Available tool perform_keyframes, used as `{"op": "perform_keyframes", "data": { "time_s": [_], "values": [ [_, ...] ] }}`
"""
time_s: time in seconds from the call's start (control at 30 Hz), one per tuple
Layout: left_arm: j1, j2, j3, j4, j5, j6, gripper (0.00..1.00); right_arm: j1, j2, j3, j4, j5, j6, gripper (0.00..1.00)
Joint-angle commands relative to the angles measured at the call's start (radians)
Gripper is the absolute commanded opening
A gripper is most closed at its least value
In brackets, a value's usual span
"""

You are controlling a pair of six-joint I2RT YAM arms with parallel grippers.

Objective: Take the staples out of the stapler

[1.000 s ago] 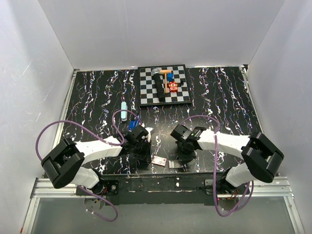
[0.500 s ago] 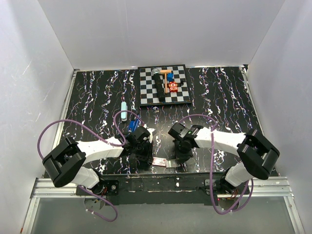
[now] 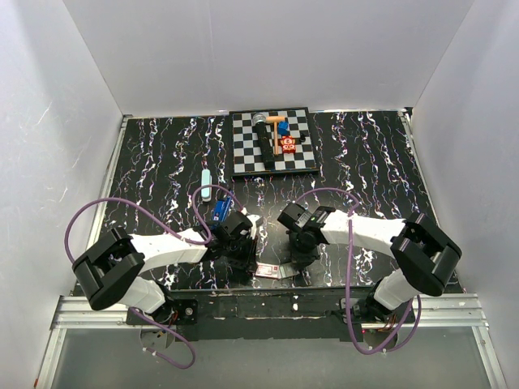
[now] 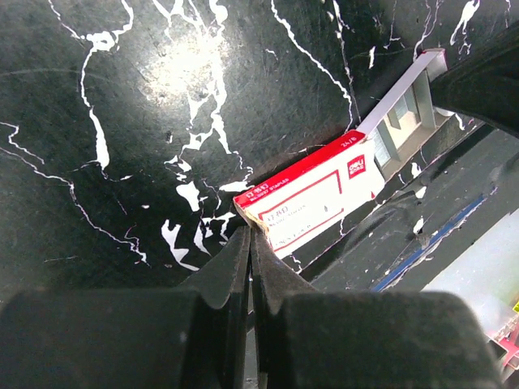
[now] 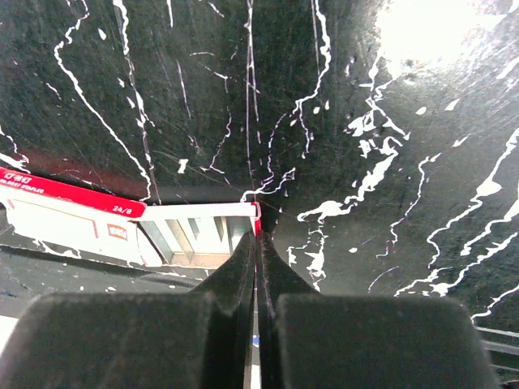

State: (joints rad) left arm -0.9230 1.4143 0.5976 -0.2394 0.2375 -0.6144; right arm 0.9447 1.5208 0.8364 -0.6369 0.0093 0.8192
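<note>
Hands closed, left hand (image 4: 250,237), right hand (image 5: 258,237), flanking staple box (image 4: 312,198)

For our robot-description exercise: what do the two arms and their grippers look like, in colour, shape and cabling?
Both the left arm and right arm have white links between black joint housings. A purple cable loops along each. The left gripper and right gripper have black fingers tapering to thin tips.

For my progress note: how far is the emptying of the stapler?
Done: the tray of the staple box stands partly slid out. In hand: the shut left fingers touch the box's corner, the shut right fingers the tray's end. To do: the stapler lies unheld on the table.
</note>
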Motion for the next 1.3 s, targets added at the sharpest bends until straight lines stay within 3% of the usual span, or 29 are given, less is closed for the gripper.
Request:
{"op": "perform_keyframes", "data": {
  "time_s": [0.0,0.53,1.27],
  "values": [
    [-0.017,0.025,-0.009,-0.037,-0.021,0.004,0.0,-0.003,-0.011,0.029,-0.021,0.049,0.035,0.01],
    [-0.039,0.037,0.004,-0.037,-0.023,0.004,0.0,-0.017,-0.045,-0.003,-0.027,0.072,0.072,0.01],
    [-0.051,0.074,0.021,-0.037,-0.032,0.021,0.0,-0.011,0.029,0.07,-0.003,-0.002,-0.04,0.01]
  ]
}}
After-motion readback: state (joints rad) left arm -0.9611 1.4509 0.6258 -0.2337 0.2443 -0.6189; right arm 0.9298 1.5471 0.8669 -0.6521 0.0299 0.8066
